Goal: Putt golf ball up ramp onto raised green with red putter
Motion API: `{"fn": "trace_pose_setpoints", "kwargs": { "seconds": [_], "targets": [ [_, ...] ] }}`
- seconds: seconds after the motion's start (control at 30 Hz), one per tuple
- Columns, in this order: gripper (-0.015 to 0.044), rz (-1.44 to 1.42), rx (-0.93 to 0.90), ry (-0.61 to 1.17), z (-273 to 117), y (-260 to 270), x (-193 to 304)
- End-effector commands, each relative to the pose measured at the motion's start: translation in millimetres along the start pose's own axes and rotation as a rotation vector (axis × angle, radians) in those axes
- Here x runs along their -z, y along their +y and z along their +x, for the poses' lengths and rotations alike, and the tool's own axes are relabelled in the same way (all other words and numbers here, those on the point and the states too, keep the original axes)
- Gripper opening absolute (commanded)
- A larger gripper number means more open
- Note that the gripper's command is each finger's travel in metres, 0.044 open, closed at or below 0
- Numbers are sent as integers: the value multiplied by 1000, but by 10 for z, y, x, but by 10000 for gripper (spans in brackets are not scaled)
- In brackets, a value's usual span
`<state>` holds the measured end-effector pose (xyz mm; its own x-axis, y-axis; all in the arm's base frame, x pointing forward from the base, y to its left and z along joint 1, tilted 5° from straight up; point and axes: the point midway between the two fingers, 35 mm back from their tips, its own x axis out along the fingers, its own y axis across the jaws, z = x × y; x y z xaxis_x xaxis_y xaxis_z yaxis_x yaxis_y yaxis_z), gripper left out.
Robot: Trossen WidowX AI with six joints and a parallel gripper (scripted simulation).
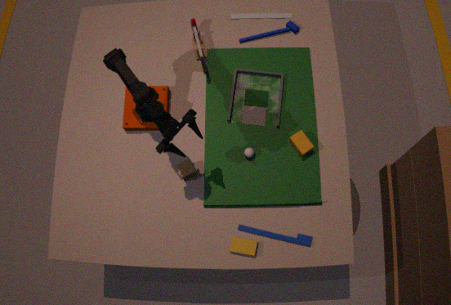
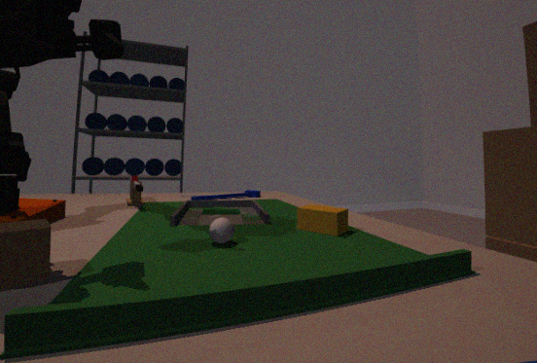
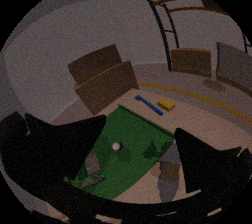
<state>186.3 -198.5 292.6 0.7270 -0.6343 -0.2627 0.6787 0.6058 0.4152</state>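
The putter [image 1: 198, 40], with a red end and a pale shaft, leans on a small tan stand at the mat's back left corner; its red end [image 2: 134, 178] shows in the exterior view. The white golf ball [image 1: 249, 152] [image 2: 222, 230] [image 3: 116, 146] rests on the green mat [image 1: 278, 189] [image 2: 272, 269] [image 3: 131, 170], in front of the grey ramp [image 1: 254, 115] [image 3: 92, 164]. The raised green [image 1: 256, 97] lies behind the ramp inside a grey rail. My gripper [image 1: 194, 147] [image 3: 141, 125] is open and empty, above the table left of the ball and far from the putter.
An orange-yellow block [image 1: 301, 143] [image 2: 322, 220] is on the mat, right of the ball. A tan block [image 1: 187, 169] [image 3: 170, 171] stands near my gripper. Blue putters [image 1: 265, 34] [image 1: 270, 234] lie behind and in front of the mat. A yellow block [image 1: 243, 246] and a white strip [image 1: 261, 16] also lie there.
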Motion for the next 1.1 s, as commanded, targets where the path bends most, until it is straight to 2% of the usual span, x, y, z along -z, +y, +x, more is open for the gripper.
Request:
{"fn": "trace_pose_setpoints", "kwargs": {
  "seconds": [0.0,0.2,0.4,0.67,0.93,1.07],
  "targets": [
    [440,-214,-117,188,193,375,354],
    [440,-588,-360,444,273,1001,1027],
    [440,-995,-660,639,52,1566,1777],
    [440,-1567,-1141,792,-659,2050,2775],
    [440,-2127,-1691,807,-1618,2073,3589],
    [440,-2172,-1740,802,-1700,2055,3645]
  ]
}}
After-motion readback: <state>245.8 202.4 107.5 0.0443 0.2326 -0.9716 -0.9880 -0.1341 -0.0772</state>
